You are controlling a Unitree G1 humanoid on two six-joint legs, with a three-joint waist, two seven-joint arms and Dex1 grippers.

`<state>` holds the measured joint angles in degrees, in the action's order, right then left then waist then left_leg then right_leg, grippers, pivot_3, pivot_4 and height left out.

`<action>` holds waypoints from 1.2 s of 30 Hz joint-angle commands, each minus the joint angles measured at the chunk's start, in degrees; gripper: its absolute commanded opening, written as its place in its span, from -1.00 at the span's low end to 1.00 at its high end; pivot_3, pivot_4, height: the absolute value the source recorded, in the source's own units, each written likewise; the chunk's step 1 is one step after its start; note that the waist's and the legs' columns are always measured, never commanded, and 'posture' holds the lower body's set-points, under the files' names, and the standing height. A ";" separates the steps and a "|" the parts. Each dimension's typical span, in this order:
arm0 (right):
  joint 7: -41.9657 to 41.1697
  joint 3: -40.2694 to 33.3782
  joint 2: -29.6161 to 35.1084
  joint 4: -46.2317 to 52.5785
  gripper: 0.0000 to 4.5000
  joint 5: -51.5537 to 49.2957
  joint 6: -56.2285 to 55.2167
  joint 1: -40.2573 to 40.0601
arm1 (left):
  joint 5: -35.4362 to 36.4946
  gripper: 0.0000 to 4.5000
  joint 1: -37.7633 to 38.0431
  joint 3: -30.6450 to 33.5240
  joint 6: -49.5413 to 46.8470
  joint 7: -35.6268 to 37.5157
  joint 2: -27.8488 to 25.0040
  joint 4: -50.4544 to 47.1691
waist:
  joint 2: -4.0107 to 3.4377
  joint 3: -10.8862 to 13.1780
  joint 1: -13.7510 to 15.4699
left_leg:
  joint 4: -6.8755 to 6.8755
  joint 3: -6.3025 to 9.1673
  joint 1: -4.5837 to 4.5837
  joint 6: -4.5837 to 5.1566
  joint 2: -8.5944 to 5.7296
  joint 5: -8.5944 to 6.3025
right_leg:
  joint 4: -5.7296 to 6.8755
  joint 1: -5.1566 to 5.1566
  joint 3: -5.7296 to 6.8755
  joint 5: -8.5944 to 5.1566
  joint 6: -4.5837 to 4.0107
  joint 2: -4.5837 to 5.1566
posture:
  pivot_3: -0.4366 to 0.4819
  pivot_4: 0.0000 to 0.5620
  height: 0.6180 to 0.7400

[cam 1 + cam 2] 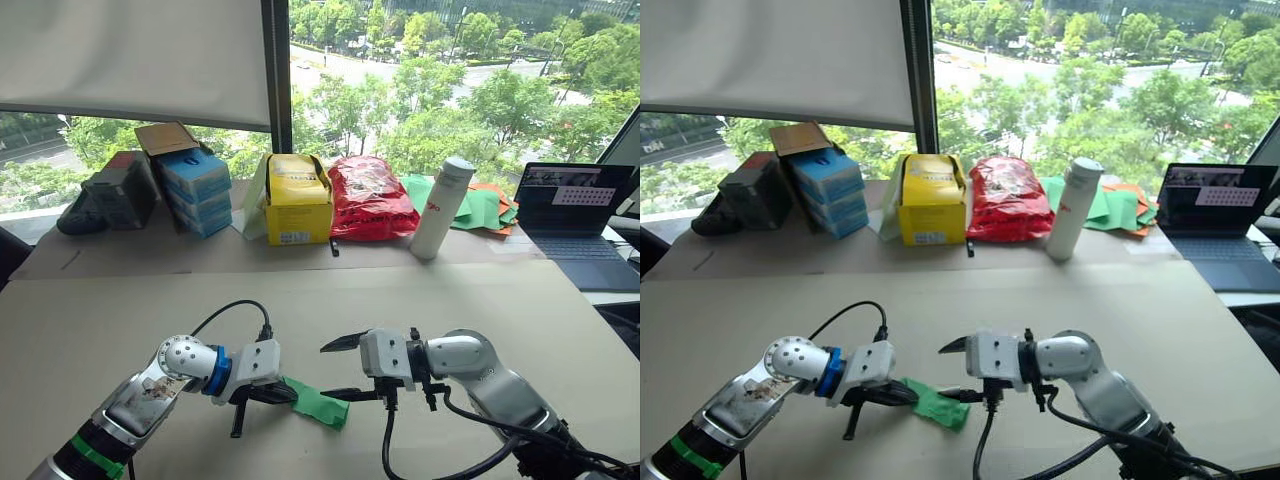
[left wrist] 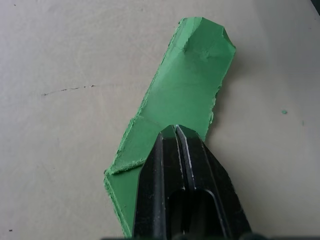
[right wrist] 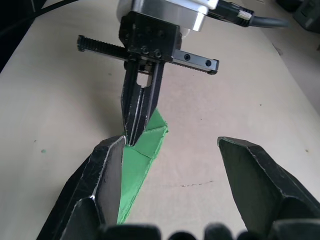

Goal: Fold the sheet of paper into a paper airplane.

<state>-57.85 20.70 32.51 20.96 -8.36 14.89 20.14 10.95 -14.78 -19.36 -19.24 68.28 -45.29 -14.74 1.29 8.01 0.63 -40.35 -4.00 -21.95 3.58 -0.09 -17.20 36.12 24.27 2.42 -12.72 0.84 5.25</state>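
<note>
On the beige table (image 1: 500, 300), two grippers meet at a folded strip of green paper.

Across the far edge of the table stand a laptop (image 1: 578, 215), a red bag (image 1: 368, 198), a yellow box (image 1: 297, 200), stacked blue boxes (image 1: 195, 190), a white bottle (image 1: 442, 208) and a pile of green and orange sheets (image 1: 485, 208). Near the front edge, the right gripper (image 1: 335, 368) has its two black fingers spread wide, one raised and the other low at the paper's end. The left gripper (image 1: 285, 392) has its fingers pressed together, their tips on the sheet of paper (image 1: 318, 402). That sheet lies flat between the two grippers, a narrow layered wedge with folded-in corners and creased flaps.
</note>
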 commanded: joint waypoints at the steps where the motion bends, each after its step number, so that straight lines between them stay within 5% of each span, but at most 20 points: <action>1: 2.21 1.13 -1.35 1.66 0.21 0.92 3.25 0.74 | -0.35 -1.00 -0.12 0.15 0.52 0.03 0.31 -0.19 | 0.00 0.00 0.00 | 0.00 0.00 -0.01 0.00 0.00 0.00 | 0.00 0.01 0.02 0.00 0.00 0.00 | -0.05 -0.47 1.00; 9: 2.70 6.32 -2.64 -1.14 -0.98 4.91 4.12 0.03 | -0.33 -1.00 -3.35 0.05 -1.25 -0.21 2.29 0.78 | 0.00 0.00 0.04 | -0.07 -0.01 -0.09 0.01 -0.05 0.00 | 0.00 0.01 0.23 0.00 0.02 -0.06 | -0.05 -0.47 1.00; 36: -0.17 14.67 0.87 -4.51 -0.98 11.21 18.72 1.56 | -2.66 -1.00 -1.41 -1.07 1.50 -0.51 4.07 2.73 | -0.01 -0.02 0.07 | -0.08 0.00 -0.01 0.00 -0.04 0.00 | 0.00 -0.04 0.22 0.00 0.02 -0.07 | -0.05 -0.47 1.00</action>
<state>-57.14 33.10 31.28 18.41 0.81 29.36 22.93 9.02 -16.47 -20.17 -18.63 68.02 -41.15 -11.97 1.28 7.99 0.70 -40.43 -4.00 -21.95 3.59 -0.13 -17.21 36.11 24.21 2.65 -12.72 0.86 5.19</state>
